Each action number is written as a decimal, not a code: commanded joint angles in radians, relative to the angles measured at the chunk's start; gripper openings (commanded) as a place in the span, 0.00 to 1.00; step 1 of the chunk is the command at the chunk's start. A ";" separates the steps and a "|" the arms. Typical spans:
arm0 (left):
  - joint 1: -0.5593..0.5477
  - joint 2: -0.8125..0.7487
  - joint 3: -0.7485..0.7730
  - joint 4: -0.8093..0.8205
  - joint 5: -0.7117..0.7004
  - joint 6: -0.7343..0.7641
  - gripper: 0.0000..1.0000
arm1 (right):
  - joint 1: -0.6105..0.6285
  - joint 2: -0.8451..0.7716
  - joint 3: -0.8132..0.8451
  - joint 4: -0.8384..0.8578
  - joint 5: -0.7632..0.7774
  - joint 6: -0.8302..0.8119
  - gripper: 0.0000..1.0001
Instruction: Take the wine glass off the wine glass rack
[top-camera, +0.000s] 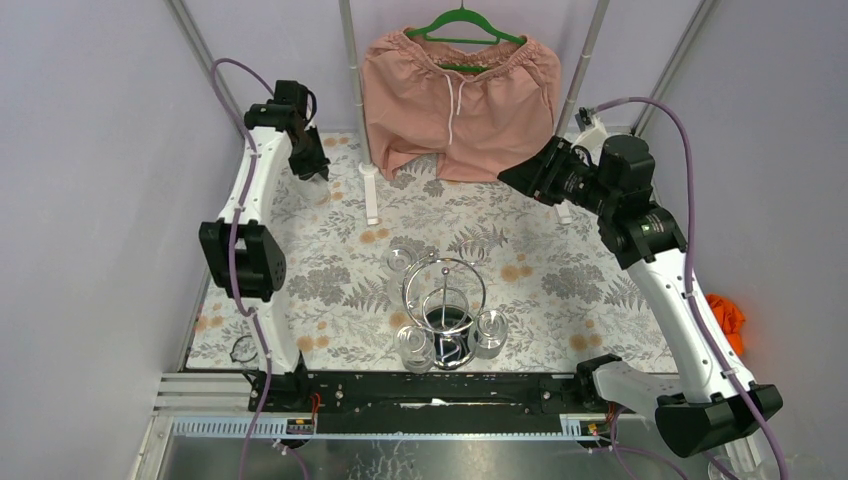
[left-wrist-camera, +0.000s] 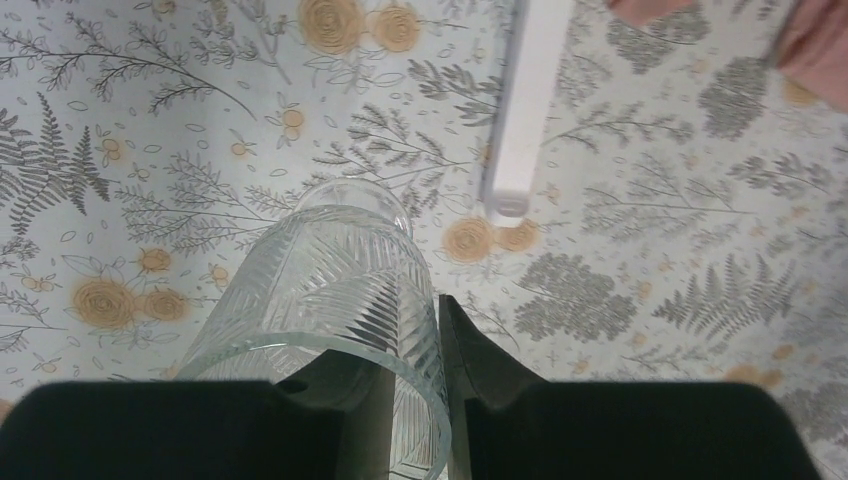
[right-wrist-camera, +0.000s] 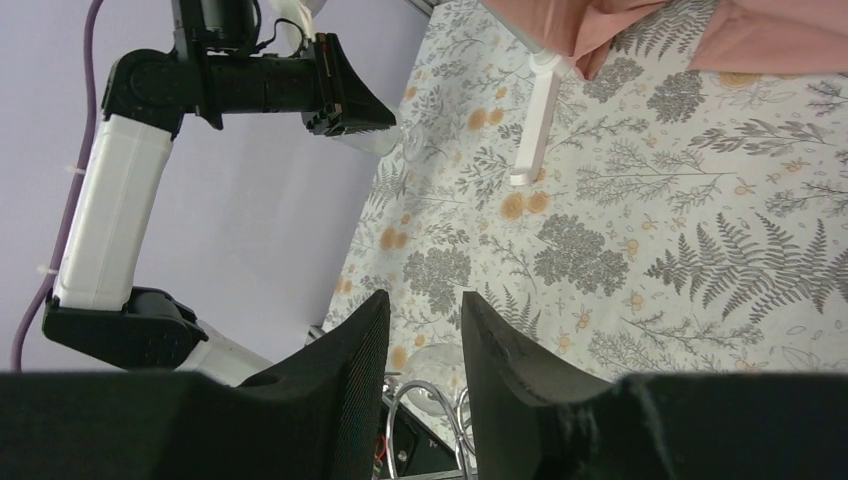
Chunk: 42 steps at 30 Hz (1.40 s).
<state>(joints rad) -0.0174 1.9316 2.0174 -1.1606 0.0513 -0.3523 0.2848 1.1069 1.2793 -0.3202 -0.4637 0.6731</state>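
Wine glass (left-wrist-camera: 330, 300) is pinched by the left gripper (left-wrist-camera: 405, 350) above the far-left table (top-camera: 560, 290), well apart from the wine glass rack (top-camera: 444, 300). Placing it seems the step now: lower gently, then release. Right gripper (right-wrist-camera: 425, 300) is slightly spread and empty.

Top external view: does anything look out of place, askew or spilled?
Pink shorts on a green hanger hang at the far edge of the floral table, unrelated to the task. The chrome wire glass rack stands upright; nothing looks spilled or broken.

The floral table (top-camera: 560, 290) is carrying the wine glass rack (top-camera: 447, 318) near its front; a white bar (top-camera: 371, 195), perhaps a foot, is lying behind.
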 joint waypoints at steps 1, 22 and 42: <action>0.011 0.044 -0.004 0.037 -0.039 0.035 0.00 | -0.004 -0.033 0.020 -0.024 0.038 -0.049 0.40; -0.057 0.092 -0.256 0.311 -0.168 -0.047 0.00 | -0.011 -0.040 -0.072 0.013 0.051 -0.046 0.40; -0.084 0.016 -0.414 0.467 -0.208 -0.104 0.00 | -0.012 -0.042 -0.110 0.046 0.028 -0.028 0.40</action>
<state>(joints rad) -0.1040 1.9591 1.6070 -0.7494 -0.1223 -0.4404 0.2790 1.0832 1.1725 -0.3237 -0.4286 0.6407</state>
